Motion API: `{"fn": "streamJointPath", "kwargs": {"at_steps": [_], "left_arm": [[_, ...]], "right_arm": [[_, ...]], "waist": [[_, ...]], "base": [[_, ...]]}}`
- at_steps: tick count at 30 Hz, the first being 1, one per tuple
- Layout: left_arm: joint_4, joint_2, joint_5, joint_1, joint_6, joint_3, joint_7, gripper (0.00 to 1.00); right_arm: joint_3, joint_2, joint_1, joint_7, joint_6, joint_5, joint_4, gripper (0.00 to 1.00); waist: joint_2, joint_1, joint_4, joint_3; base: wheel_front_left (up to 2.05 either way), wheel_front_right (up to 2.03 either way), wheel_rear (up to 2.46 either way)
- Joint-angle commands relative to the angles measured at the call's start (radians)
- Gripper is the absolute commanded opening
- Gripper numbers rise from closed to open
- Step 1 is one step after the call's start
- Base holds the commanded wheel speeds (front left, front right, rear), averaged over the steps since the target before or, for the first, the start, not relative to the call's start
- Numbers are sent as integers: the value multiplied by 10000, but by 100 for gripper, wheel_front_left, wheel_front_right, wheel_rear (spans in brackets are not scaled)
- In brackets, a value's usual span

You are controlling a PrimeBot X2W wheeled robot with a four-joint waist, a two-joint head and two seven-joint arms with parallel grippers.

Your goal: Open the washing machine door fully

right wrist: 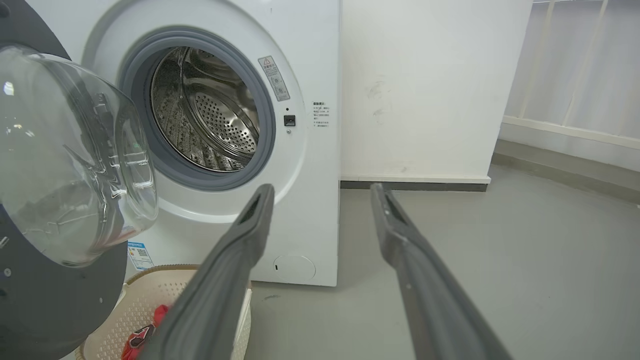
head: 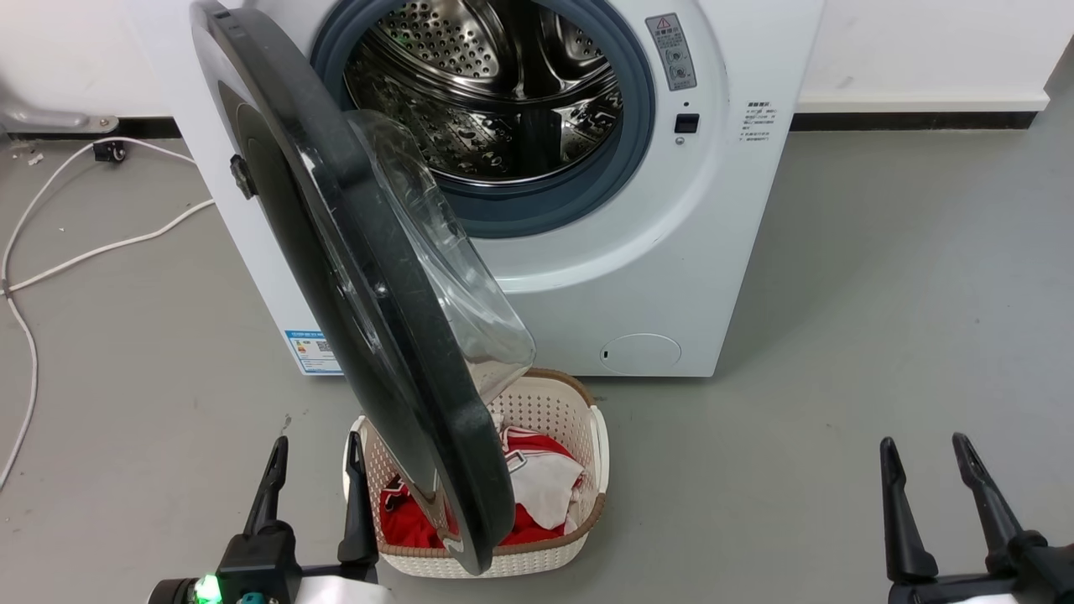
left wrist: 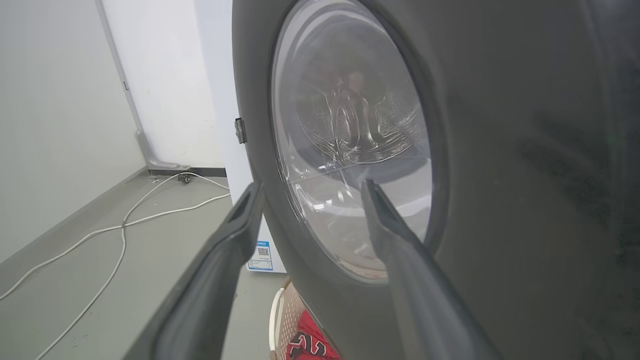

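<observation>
My left pincer (head: 317, 439), fingers apart and empty, faces the half-open door (head: 394, 327) just ahead; next I must swing it wider.

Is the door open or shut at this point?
Open. The door stands swung out from the washing machine, edge-on to the head camera, leaving the drum uncovered.

door (head: 394, 335) in all 3 cams; head down, l wrist closest

Washing machine door (head: 377, 277): glossy rim, clear bowl, probably glass; drum (head: 495, 84): shiny metal; basket (head: 545, 407): matt plastic
</observation>
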Motion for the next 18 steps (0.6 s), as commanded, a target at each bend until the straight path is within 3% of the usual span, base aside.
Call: {"fn": "streamJointPath", "kwargs": {"at_steps": [1, 9, 11, 18], "left_arm": [[-37, 7, 14, 103, 46, 22, -27, 100], [-6, 4, -166, 29, 131, 128, -27, 100], [-252, 10, -151, -91, 183, 222, -27, 0], [-1454, 14, 64, -677, 179, 814, -26, 0]], "right_arm": [[27, 39, 152, -18, -6, 183, 70, 100], [126, 42, 168, -17, -6, 408, 145, 100], [152, 41, 156, -17, -6, 437, 148, 100], [190, 41, 132, -17, -6, 302, 66, 100]], "waist": [[-1, 0, -24, -9], [-1, 0, -24, -3], [-1, 0, -16, -7], [-1, 0, 67, -50]], "base": [[0, 0, 0], [0, 0, 0], [0, 0, 0], [0, 0, 0]]}}
